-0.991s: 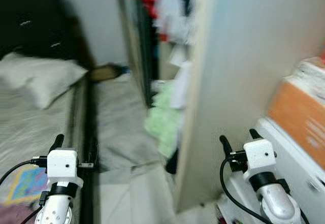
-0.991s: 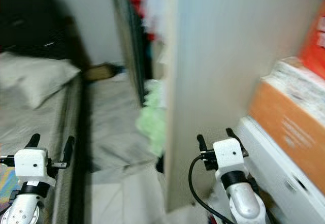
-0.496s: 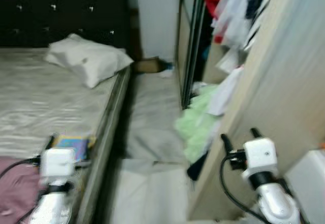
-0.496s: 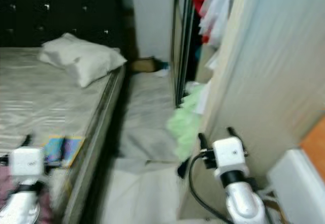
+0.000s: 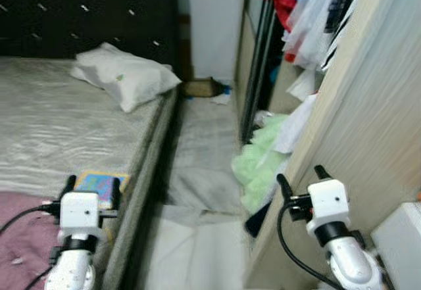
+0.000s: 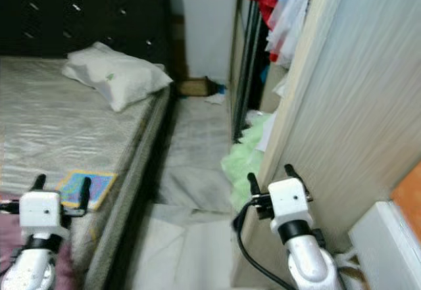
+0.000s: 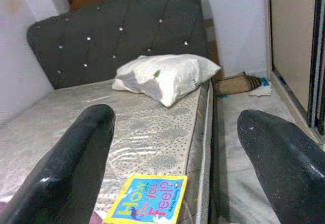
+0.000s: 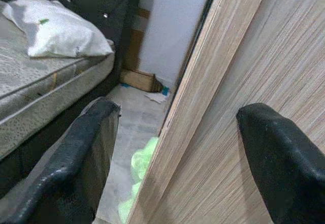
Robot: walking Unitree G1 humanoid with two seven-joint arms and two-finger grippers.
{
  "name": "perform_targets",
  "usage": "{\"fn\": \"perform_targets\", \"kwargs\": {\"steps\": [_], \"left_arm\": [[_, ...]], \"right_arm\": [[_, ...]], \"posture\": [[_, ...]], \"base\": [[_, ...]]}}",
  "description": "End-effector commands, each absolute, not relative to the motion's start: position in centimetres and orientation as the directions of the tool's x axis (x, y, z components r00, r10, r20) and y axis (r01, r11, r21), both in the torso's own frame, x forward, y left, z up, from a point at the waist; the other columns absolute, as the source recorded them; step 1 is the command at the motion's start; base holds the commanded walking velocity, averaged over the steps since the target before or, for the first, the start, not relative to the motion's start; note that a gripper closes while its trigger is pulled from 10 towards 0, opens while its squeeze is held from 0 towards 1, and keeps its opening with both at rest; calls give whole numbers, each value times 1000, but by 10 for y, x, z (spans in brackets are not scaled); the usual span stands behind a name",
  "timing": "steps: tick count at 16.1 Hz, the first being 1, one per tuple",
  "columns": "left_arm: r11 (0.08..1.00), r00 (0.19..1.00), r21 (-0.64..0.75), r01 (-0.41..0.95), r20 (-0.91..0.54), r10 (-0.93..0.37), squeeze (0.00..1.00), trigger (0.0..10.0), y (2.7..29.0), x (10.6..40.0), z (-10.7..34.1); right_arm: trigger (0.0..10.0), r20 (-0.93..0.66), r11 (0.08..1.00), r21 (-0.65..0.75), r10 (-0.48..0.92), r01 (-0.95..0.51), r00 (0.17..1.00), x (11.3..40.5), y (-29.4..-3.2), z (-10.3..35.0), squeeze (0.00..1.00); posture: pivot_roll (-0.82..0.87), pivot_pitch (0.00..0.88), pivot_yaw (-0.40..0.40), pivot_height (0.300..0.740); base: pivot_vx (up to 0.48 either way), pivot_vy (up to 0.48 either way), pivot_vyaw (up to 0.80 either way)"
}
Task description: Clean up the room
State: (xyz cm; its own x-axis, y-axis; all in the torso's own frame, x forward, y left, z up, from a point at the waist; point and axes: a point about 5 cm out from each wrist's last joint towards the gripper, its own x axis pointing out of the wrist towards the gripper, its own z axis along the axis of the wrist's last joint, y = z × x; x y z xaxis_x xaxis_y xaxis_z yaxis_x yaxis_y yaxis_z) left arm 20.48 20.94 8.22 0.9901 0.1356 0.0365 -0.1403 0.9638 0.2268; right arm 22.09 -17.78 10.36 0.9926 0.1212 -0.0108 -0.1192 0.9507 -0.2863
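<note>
**Tidying barely begun**

A colourful book [image 5: 100, 183] lies at the bed [image 5: 59, 125] edge, green clothing [image 5: 260, 165] heaped on the floor beside the bed. Left gripper [image 5: 91, 188] and right gripper [image 5: 302, 179] hover spread, empty.

You're looking at a bed [image 5: 59, 125] with a grey patterned mattress, carrying a white pillow [image 5: 125, 76] near the headboard end. A colourful book [image 7: 149, 199] is lying flat near the mattress edge, a maroon cloth [image 5: 20, 237] just beside it. The floor [image 5: 204, 145] alongside is carrying a crumpled green cloth [image 5: 260, 165] by the wardrobe and a brown item [image 5: 200, 87] at the far wall.
</note>
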Motion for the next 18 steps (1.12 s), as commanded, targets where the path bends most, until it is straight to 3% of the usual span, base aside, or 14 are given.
{"fn": "perform_targets", "kwargs": {"steps": [1,12,18], "left_arm": [[960,991,246,-132,49,124,0,10000,210,206,86],[964,993,239,-117,39,111,0,10000,209,208,84],[967,994,230,-110,31,106,0,10000,208,209,83]], "right_arm": [[10000,-11,951,-279,139,-136,990,226,-173,105,0],[10000,-12,955,-269,128,-126,992,226,-174,104,0],[10000,-17,954,-270,128,-128,992,226,-175,103,0]], "posture": [[-61,0,-25,740],[-63,0,-22,740],[-63,0,-22,740]], "base": [[0,0,0],[0,0,0],[-259,0,0]]}}
